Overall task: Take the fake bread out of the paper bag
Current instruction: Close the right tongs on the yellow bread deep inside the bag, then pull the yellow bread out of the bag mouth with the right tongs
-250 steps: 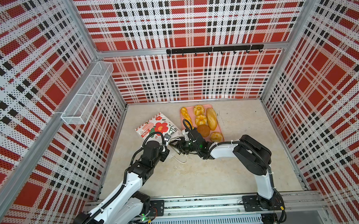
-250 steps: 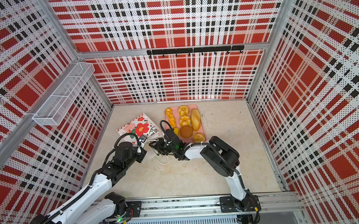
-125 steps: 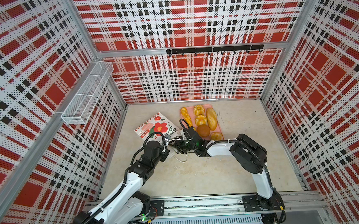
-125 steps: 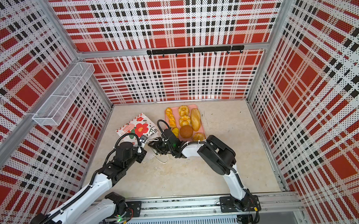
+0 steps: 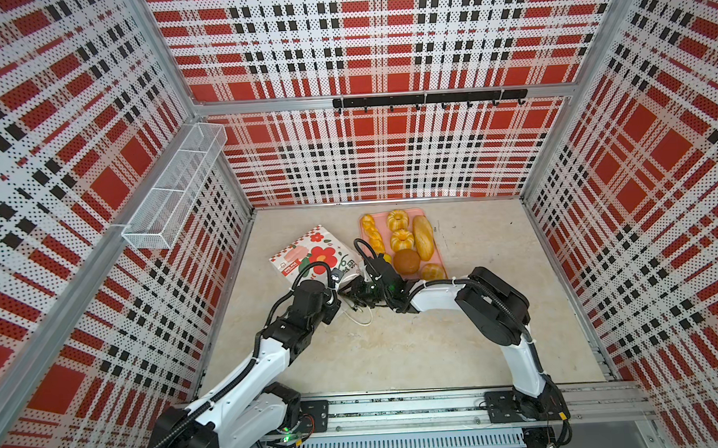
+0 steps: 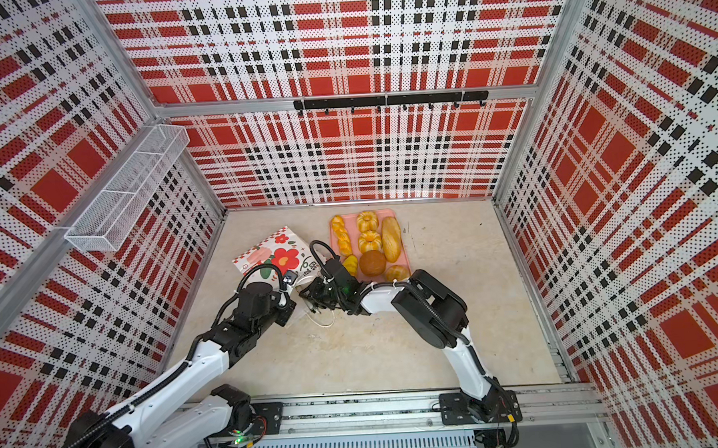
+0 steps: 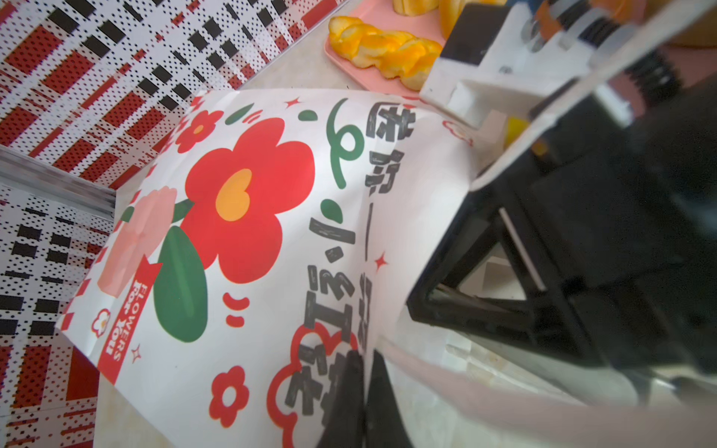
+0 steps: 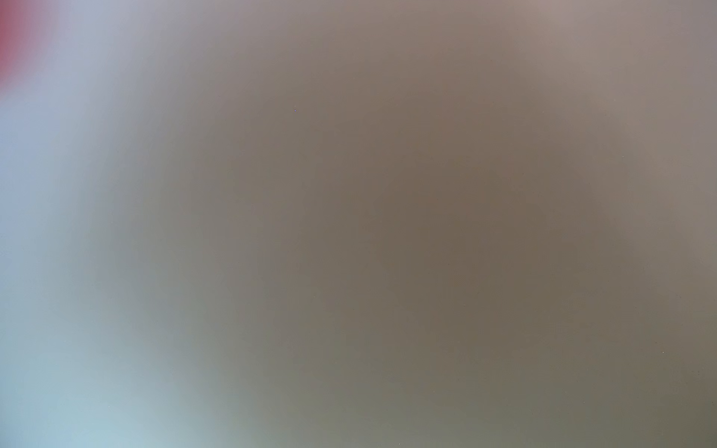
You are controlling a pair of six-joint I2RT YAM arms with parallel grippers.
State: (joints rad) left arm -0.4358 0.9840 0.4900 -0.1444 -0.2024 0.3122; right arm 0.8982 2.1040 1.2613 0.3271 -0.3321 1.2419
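Pinching paper bag (image 5: 317, 258) rim, left jaws closed; right jaws at mouth

Both top views come through bright and evenly lit for me, light from overhead. Only faint, soft shadows under the arms (image 5: 435, 296) on the beige floor (image 5: 396, 348). Wide-angle bend at the edges: the plaid walls (image 5: 74, 121) bow outward. Left wrist view: print on the paper bag (image 7: 248, 201) is sharp; the black hardware (image 7: 620, 232) close to the lens is dark and soft, and the pink strip (image 7: 504, 391) is smeared. Right wrist view gives me nothing: full-frame grey-brown blur, bluish at one edge, red smudge in a corner.
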